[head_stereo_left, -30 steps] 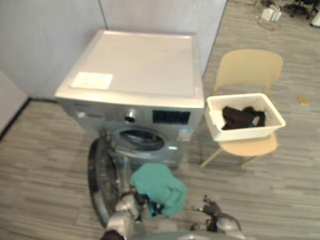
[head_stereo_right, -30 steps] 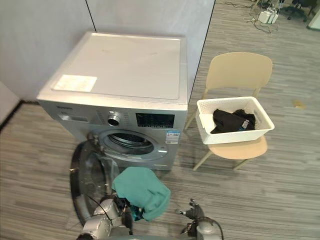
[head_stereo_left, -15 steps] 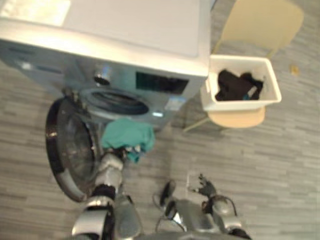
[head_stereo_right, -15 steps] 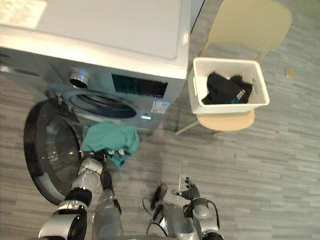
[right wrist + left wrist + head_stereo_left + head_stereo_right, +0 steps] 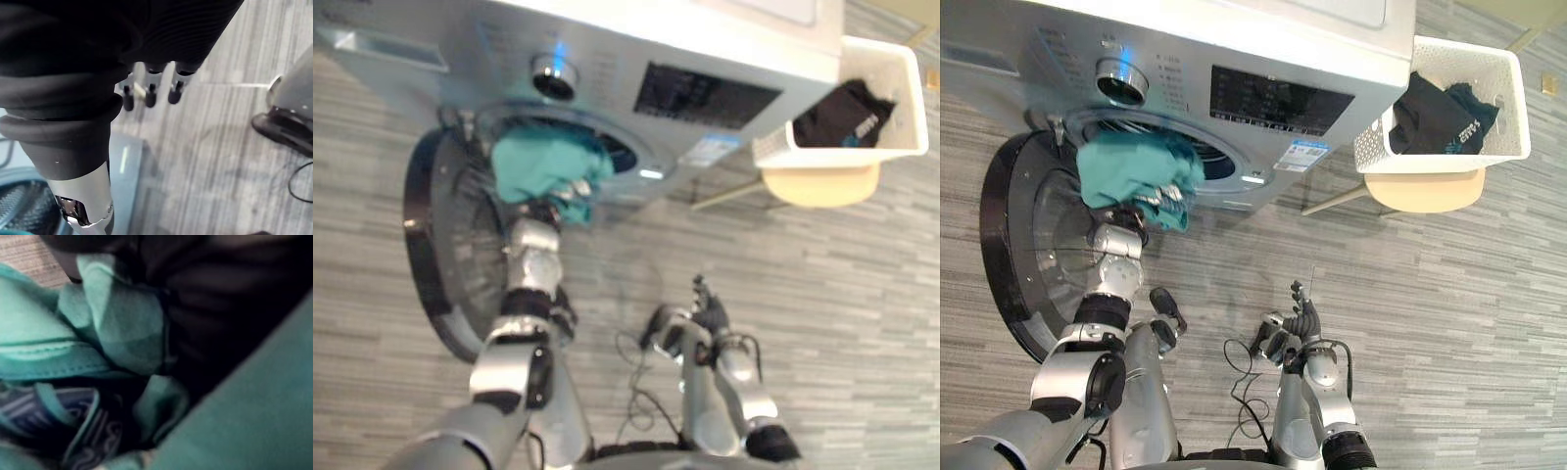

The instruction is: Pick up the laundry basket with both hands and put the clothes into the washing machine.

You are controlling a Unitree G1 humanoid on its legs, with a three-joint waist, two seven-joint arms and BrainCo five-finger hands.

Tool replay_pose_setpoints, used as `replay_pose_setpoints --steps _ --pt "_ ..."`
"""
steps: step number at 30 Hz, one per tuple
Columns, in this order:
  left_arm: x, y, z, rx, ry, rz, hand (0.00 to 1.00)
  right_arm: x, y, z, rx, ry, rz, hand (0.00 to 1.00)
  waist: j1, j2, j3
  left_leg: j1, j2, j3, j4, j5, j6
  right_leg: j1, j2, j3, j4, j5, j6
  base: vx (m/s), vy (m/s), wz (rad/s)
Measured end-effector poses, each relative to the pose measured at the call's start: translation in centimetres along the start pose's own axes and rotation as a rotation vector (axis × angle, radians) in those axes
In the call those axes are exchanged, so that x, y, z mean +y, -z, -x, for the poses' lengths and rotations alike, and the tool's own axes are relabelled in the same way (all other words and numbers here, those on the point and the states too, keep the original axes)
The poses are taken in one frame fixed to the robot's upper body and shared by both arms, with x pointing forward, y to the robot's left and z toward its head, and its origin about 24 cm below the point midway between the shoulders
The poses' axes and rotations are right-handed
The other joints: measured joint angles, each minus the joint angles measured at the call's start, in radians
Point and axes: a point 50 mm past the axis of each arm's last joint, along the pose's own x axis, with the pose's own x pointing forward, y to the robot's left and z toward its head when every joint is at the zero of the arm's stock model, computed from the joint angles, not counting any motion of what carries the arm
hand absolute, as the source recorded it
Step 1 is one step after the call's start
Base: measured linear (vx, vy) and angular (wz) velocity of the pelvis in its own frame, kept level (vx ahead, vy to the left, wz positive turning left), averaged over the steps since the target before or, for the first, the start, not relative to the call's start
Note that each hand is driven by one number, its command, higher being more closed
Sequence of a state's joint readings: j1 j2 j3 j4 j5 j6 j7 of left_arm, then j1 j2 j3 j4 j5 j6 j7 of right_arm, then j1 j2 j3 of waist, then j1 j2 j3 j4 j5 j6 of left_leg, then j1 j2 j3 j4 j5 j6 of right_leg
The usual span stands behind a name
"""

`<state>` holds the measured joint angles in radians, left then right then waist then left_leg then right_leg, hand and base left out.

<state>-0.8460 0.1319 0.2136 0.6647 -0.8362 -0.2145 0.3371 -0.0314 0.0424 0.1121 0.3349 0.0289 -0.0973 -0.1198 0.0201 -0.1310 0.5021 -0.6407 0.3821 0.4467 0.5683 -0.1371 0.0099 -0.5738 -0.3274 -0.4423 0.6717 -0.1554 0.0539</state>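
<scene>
My left hand (image 5: 1149, 202) is shut on a teal garment (image 5: 1126, 168) and holds it against the lower left of the washing machine's round drum opening (image 5: 1218, 163). The same teal cloth (image 5: 112, 328) bunches close up in the left wrist view. The white laundry basket (image 5: 1520, 110) sits on a beige chair (image 5: 1425, 190) to the right of the machine, with dark clothes (image 5: 1435, 103) in it. My right hand (image 5: 1299, 319) hangs open low over the floor, apart from everything, its fingers (image 5: 150, 93) straight.
The silver washing machine (image 5: 705, 39) stands across the top of the head views. Its round door (image 5: 1028, 250) swings wide open to the left, beside my left arm. Grey wood-look floor (image 5: 1469, 333) spreads to the right and front.
The camera has tipped down and closer to the machine. My left hand has carried the teal garment down from in front of the door to the drum opening. The right hand stays low.
</scene>
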Motion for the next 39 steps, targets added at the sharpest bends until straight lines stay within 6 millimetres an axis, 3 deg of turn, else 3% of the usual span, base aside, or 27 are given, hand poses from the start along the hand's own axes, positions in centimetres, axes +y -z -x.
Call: replay_pose_setpoints --steps 1,2,3,4,7,8,11,15,21,25,28,29,30,31,33,35,36,39 --pt "-3.4 -2.5 -0.8 -0.073 0.070 0.053 1.00 0.9 -1.4 0.0 -0.064 -0.029 0.004 0.00 -0.013 -0.001 0.000 -0.075 0.000 -0.003 0.022 0.001 -0.002 -0.053 -0.030 -0.001 -0.076 0.017 -0.009 -0.15 -0.139 0.15" --pt "-5.3 -3.6 -0.9 -0.105 0.110 0.095 1.00 1.4 -1.9 0.0 -0.090 -0.052 -0.002 0.00 -0.026 -0.001 0.001 -0.121 0.003 -0.015 0.048 0.000 -0.003 -0.076 -0.041 0.002 -0.104 0.017 -0.006 -0.10 -0.161 0.50" --pt "-7.5 -5.1 -1.0 -0.146 0.159 0.145 1.00 2.3 -2.5 0.1 -0.115 -0.095 -0.037 0.00 -0.040 0.001 0.007 -0.192 0.017 -0.035 0.097 0.000 -0.003 -0.111 -0.062 -0.015 -0.086 0.029 0.046 -0.06 -0.209 0.37" --pt "-8.9 -6.8 -1.0 -0.190 0.199 0.178 1.00 3.4 -3.2 -0.1 -0.138 -0.145 -0.076 0.00 -0.036 0.001 0.032 -0.259 0.053 -0.059 0.138 0.001 -0.005 -0.165 -0.062 -0.029 -0.032 0.032 0.048 -0.05 -0.257 0.27" --pt "-9.7 -8.8 -1.0 -0.236 0.230 0.239 1.00 3.6 -4.5 0.1 -0.184 -0.185 -0.249 0.00 -0.058 0.002 0.035 -0.397 0.147 -0.047 0.218 0.024 -0.020 -0.297 -0.073 -0.056 0.120 -0.023 0.006 0.07 -0.265 0.02" --pt "-10.1 -8.9 -0.9 -0.228 0.239 0.265 1.00 3.3 -5.3 0.2 -0.217 -0.191 -0.324 0.00 -0.059 0.002 0.035 -0.451 0.181 -0.069 0.275 0.026 -0.007 -0.343 -0.073 -0.055 0.182 -0.040 -0.011 0.12 -0.147 -0.21" --pt "-11.9 -9.4 -0.6 -0.218 0.282 0.313 1.00 3.0 -6.5 0.4 -0.280 -0.200 -0.395 0.00 -0.068 0.002 0.035 -0.513 0.205 -0.088 0.315 0.019 0.003 -0.399 -0.069 -0.052 0.225 -0.046 -0.022 0.06 -0.046 -0.22" --pt "-16.1 -10.6 1.1 -0.231 0.429 0.350 1.00 3.2 -7.6 0.6 -0.319 -0.240 -0.496 0.00 -0.071 0.002 0.035 -0.606 0.231 -0.104 0.354 0.012 0.011 -0.479 -0.060 -0.051 0.254 -0.064 -0.038 -0.01 -0.026 -0.16" --pt "-16.7 -12.1 1.6 -0.288 0.471 0.343 1.00 3.2 -7.6 0.7 -0.320 -0.268 -0.543 0.00 -0.073 0.002 0.035 -0.685 0.259 -0.117 0.378 0.008 0.005 -0.548 -0.045 -0.052 0.266 -0.066 -0.043 -0.04 -0.044 -0.13" --pt "-18.0 -15.3 1.8 -0.389 0.523 0.201 1.00 2.9 -8.2 1.2 -0.357 -0.301 -0.566 0.00 -0.072 0.001 0.034 -0.725 0.287 -0.113 0.379 0.008 0.005 -0.587 -0.019 -0.053 0.249 -0.058 -0.054 -0.04 -0.052 -0.23" --pt "-22.0 -19.7 3.9 -0.528 0.634 0.055 1.00 2.3 -8.5 1.9 -0.388 -0.309 -0.559 0.00 -0.072 0.001 0.034 -0.748 0.303 -0.116 0.376 0.015 0.009 -0.604 -0.002 -0.061 0.234 -0.052 -0.062 -0.02 -0.045 -0.20" --pt "-23.4 -20.7 5.0 -0.573 0.677 0.009 0.00 2.1 -8.4 2.2 -0.389 -0.304 -0.562 0.00 -0.072 0.001 0.034 -0.748 0.303 -0.116 0.371 0.018 0.007 -0.602 0.001 -0.065 0.227 -0.050 -0.065 0.01 -0.020 -0.11" --pt "-25.7 -21.9 6.9 -0.638 0.745 -0.069 0.00 1.8 -8.2 2.5 -0.389 -0.299 -0.561 0.00 -0.073 0.001 0.034 -0.747 0.303 -0.117 0.363 0.021 0.009 -0.597 0.006 -0.070 0.217 -0.050 -0.065 0.01 -0.016 -0.04" --pt "-26.5 -22.5 7.7 -0.685 0.769 -0.129 0.00 1.8 -8.1 2.6 -0.388 -0.295 -0.562 0.00 -0.074 0.001 0.034 -0.745 0.302 -0.116 0.357 0.024 0.009 -0.591 0.010 -0.073 0.212 -0.048 -0.064 0.00 0.000 0.00" --pt "-26.4 -23.2 7.9 -0.944 0.649 -0.556 0.00 1.3 -7.8 3.4 -0.392 -0.297 -0.571 0.00 -0.071 0.000 0.033 -0.726 0.294 -0.106 0.329 0.041 0.015 -0.565 0.013 -0.095 0.183 -0.046 -0.066 0.04 -0.003 0.15" --pt "-27.1 -22.4 8.4 -1.253 0.459 -1.062 0.00 0.8 -7.7 3.8 -0.407 -0.323 -0.563 0.00 -0.065 -0.004 0.030 -0.681 0.283 -0.083 0.290 0.053 0.018 -0.516 0.014 -0.113 0.149 -0.046 -0.066 0.06 -0.004 0.33" --pt "-26.3 -22.0 7.2 -1.320 0.348 -1.281 0.00 0.7 -8.1 4.1 -0.437 -0.340 -0.557 0.00 -0.063 -0.005 0.030 -0.652 0.277 -0.075 0.269 0.055 0.015 -0.485 0.019 -0.118 0.122 -0.040 -0.058 0.05 0.005 0.22" --pt "-25.4 -20.6 6.0 -1.416 0.228 -1.612 0.00 0.5 -8.9 4.4 -0.490 -0.348 -0.563 0.00 -0.058 -0.007 0.029 -0.586 0.265 -0.044 0.224 0.060 0.010 -0.428 0.035 -0.123 0.053 -0.009 -0.046 0.05 0.031 0.04"
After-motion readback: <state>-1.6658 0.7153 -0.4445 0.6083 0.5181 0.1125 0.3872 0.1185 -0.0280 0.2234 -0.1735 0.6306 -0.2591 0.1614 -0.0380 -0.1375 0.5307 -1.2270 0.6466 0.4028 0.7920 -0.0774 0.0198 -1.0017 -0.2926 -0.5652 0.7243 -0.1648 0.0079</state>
